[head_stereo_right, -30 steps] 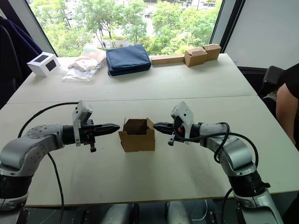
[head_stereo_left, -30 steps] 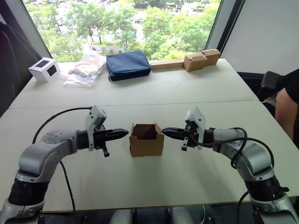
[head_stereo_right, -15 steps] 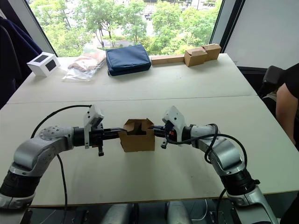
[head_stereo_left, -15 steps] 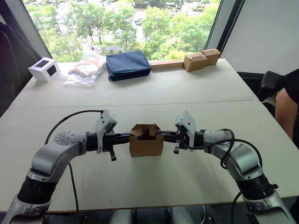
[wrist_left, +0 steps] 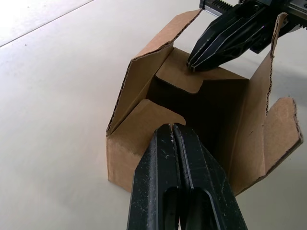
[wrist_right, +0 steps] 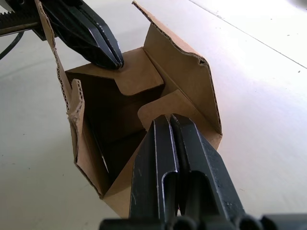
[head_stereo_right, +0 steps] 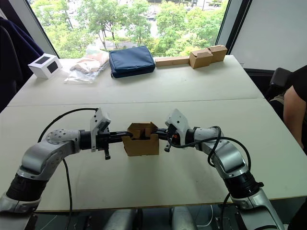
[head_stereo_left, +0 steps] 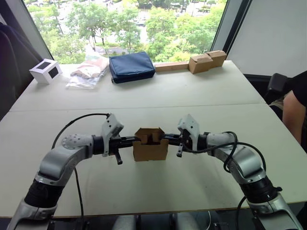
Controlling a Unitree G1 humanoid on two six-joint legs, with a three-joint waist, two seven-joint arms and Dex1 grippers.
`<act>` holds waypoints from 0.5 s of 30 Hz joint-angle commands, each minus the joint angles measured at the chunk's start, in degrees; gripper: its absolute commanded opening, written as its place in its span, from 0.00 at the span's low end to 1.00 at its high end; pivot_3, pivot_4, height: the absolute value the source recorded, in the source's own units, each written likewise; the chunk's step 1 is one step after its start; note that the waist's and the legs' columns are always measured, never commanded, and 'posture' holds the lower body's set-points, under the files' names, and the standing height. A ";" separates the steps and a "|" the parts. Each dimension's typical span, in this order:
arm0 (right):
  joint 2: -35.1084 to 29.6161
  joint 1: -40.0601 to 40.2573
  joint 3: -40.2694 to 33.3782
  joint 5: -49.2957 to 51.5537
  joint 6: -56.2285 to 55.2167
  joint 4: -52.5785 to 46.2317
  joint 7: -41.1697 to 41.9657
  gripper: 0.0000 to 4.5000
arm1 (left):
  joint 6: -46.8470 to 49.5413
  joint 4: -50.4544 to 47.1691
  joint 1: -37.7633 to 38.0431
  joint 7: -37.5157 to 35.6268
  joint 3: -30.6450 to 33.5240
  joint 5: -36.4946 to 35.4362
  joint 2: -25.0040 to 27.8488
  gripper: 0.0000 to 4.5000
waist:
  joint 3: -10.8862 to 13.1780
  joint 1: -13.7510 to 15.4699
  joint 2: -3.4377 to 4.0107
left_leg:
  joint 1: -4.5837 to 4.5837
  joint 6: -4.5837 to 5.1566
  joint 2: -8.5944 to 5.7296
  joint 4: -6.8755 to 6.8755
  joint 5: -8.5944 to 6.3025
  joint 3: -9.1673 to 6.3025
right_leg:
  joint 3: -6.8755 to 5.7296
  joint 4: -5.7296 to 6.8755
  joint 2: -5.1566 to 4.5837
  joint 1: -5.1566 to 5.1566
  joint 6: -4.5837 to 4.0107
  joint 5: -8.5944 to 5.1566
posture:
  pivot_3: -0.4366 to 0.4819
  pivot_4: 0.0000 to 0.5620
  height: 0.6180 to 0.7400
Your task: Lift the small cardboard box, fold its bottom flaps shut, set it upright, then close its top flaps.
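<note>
- Clutter lay along the far edge of the white table (head_stereo_left: 192,91), left to right: a white cube box (head_stereo_left: 45,71) at about 10 o'clock, a clear bag of pale things (head_stereo_left: 88,72) beside it, a navy pouch (head_stereo_left: 131,66) near 12 o'clock, and a strip of tan boxes (head_stereo_left: 199,61) at about 1 o'clock.
- Left gripper (head_stereo_left: 135,140) reached in from 9 o'clock of the carton, its two black fingers pressed together with nothing between them; in the left wrist view their tips (wrist_left: 171,130) rested on the short end flap on that side, which was tipped inward over the opening.
- Small cardboard box (head_stereo_left: 150,149) stood upright near the middle of the near table half, between the two grippers, with its open end facing up.
- Top flaps (wrist_left: 177,72) were partly folded: the two short end flaps leaned inward under the fingertips, while the two long side flaps stood up, one curling outward at its edge.
- Right gripper (head_stereo_left: 164,138) came in from 3 o'clock of the carton, fingers likewise shut tight and empty, tips (wrist_right: 169,120) on the opposite short flap.
- Person's arm (head_stereo_left: 293,108) showed at the table's right edge, near 3 o'clock, well apart from the carton.
</note>
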 commanded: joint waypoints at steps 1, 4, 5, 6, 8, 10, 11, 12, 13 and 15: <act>0.35 -0.89 0.32 -0.58 -0.59 -0.24 0.14 0.00 | -0.13 0.07 0.09 0.23 -1.15 1.10 0.07 0.01 | 0.00 0.00 0.00 | 0.00 0.00 0.00 0.00 0.00 0.00 | 0.00 0.00 0.00 0.00 0.00 0.00 | 0.48 0.27 1.00; 0.35 -1.16 0.31 -0.43 -0.29 -0.10 0.35 0.00 | -1.14 1.04 -0.09 0.83 -0.80 1.57 -0.61 0.01 | 0.00 -0.01 0.00 | 0.00 0.00 0.00 0.00 0.00 0.00 | 0.00 0.00 0.00 0.00 0.00 0.00 | 0.48 0.27 1.00; 0.41 -1.35 0.04 -0.32 -0.22 -0.07 0.24 0.00 | -1.18 1.34 -0.20 0.92 -0.34 1.28 -0.93 0.01 | 0.00 0.05 0.00 | 0.00 0.00 0.00 0.00 0.00 0.00 | 0.00 0.00 0.00 0.00 0.00 0.00 | 0.48 0.27 1.00; 0.60 -1.63 -0.56 0.04 -0.14 -0.09 -0.01 0.00 | -0.78 1.23 -0.26 0.66 0.48 0.33 -1.11 0.01 | 0.00 0.03 0.00 | 0.00 0.00 0.00 0.00 0.00 -0.01 | -0.01 0.00 0.00 0.00 0.00 0.00 | 0.48 0.27 1.00; 0.80 -1.94 -1.89 1.25 0.45 -0.47 -0.19 0.00 | 0.12 0.60 -0.27 0.03 1.88 -1.40 -1.07 0.01 | 0.00 0.01 0.00 | 0.00 0.00 0.00 0.00 0.00 -0.01 | -0.01 0.00 -0.01 0.00 0.00 0.00 | 0.48 0.27 1.00; 0.96 -2.24 -3.31 2.80 1.77 -0.92 -0.40 0.00 | 1.49 0.47 -0.57 -0.49 2.63 -2.51 -0.52 0.01 | 0.00 -0.04 0.00 | 0.00 0.00 0.00 0.00 0.00 -0.01 | 0.00 0.00 -0.01 -0.01 0.00 0.00 | 0.48 0.27 1.00; 0.70 -2.41 -4.01 3.75 2.85 -1.50 -0.20 0.00 | 1.50 0.80 -0.82 -1.00 2.38 -2.17 0.17 0.01 | 0.00 -0.05 0.00 | 0.00 0.00 0.00 0.00 0.00 -0.01 | 0.00 0.00 0.00 -0.02 0.00 0.00 | 0.48 0.27 1.00; 0.38 -2.59 -4.73 4.79 4.05 -2.19 0.06 0.00 | 1.30 1.34 -1.11 -1.41 2.21 -1.79 0.71 0.01 | 0.00 -0.03 0.00 | 0.00 0.00 0.00 0.00 0.00 -0.01 | 0.00 0.00 0.00 -0.02 0.00 0.00 | 0.48 0.27 1.00; -0.04 -2.86 -5.68 6.13 5.56 -3.04 0.37 0.00 | 1.51 2.16 -1.68 -1.77 2.55 -2.10 0.96 0.01 | 0.00 -0.02 0.00 | -0.01 0.00 0.00 0.00 0.00 -0.01 | 0.00 0.00 0.00 -0.02 0.00 0.00 | 0.48 0.27 1.00; -1.12 -3.33 -7.95 9.27 8.65 -4.90 1.12 0.00 | 2.37 3.64 -3.04 -3.05 3.89 -3.84 1.60 0.01 | 0.01 0.06 0.01 | -0.01 0.00 0.00 0.00 0.00 -0.01 | 0.00 0.00 -0.01 -0.01 0.00 0.00 | 0.48 0.27 1.00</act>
